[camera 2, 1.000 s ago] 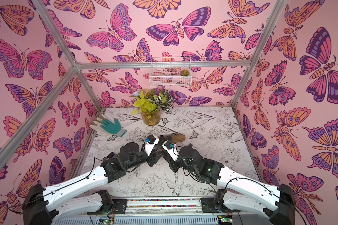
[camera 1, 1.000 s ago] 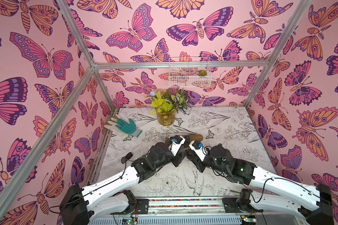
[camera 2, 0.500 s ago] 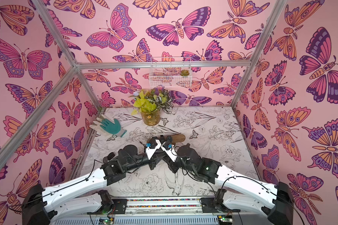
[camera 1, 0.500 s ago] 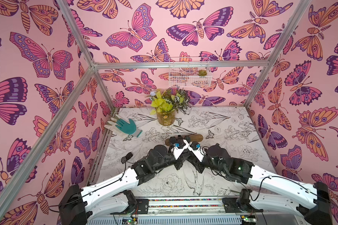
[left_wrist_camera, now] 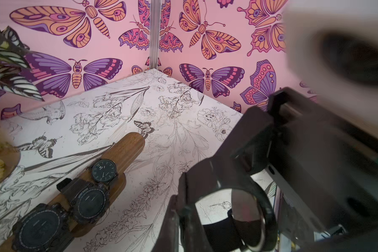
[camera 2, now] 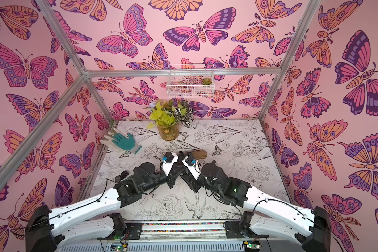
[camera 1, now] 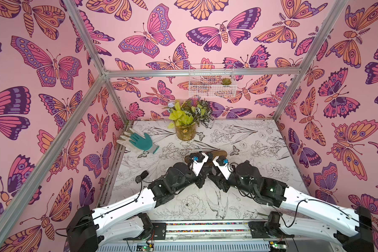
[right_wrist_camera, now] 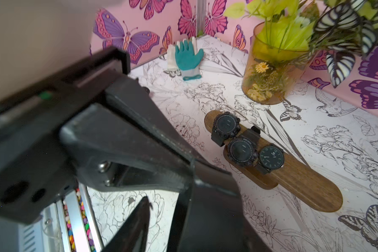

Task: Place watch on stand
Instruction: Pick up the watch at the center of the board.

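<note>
three black watches (right_wrist_camera: 242,150) crowd brown wooden bar stand (right_wrist_camera: 303,185); left gripper (left_wrist_camera: 182,209) pinches black watch strap (left_wrist_camera: 222,231), right gripper (right_wrist_camera: 168,194) jaws spread; thin hold may slip, snag neighbours.

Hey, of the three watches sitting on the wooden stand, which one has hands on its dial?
The slim round watch next to the stand's bare end; the middle watch and the end watch are chunkier, showing no hands.

White-shelled arms (camera 1: 127,209), black joints (camera 1: 172,185), thin black cables (camera 1: 140,186), blue wrist knobs (camera 1: 195,158).
</note>
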